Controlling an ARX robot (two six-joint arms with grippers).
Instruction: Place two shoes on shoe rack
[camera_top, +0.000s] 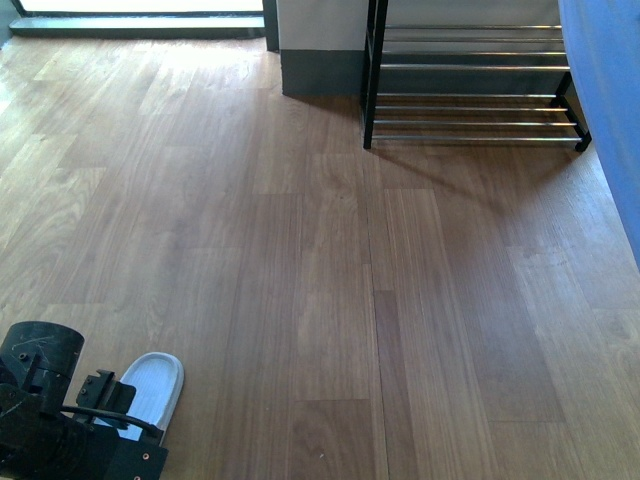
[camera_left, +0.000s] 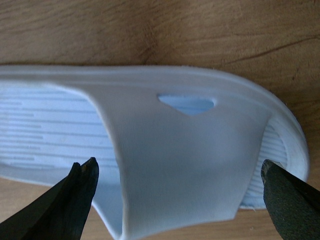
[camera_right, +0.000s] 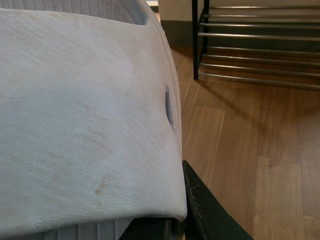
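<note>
At the lower left of the front view, a pale blue-white rubber slide is seen lying flat on the brown wooden plank floor, partly covered by the left arm.

Left gripper: jaws spread wide, one black fingertip on each side of the slide's broad strap. No contact with the strap is visible in the left wrist view, and no pinch has been made. The slide is judged to be on the floor, not lifted.

Right gripper: a second pale rubber slide fills most of the right wrist view, very close to the camera. Both black fingers are shown at the strap's edge, one outside it; the other is partly hidden under the strap. Whether the jaws are pressed onto this slide cannot be told. The right arm is not shown in the front view.

Low black metal shoe rack with thin silver rods: placed against the far wall, well apart from both slides. No shoe is seen on the tiers that are visible.

Progress, as judged: nothing placed yet. Left to do: grasp of the floor slide, carrying of both slides to the rack, and setting down of each on a tier.
</note>
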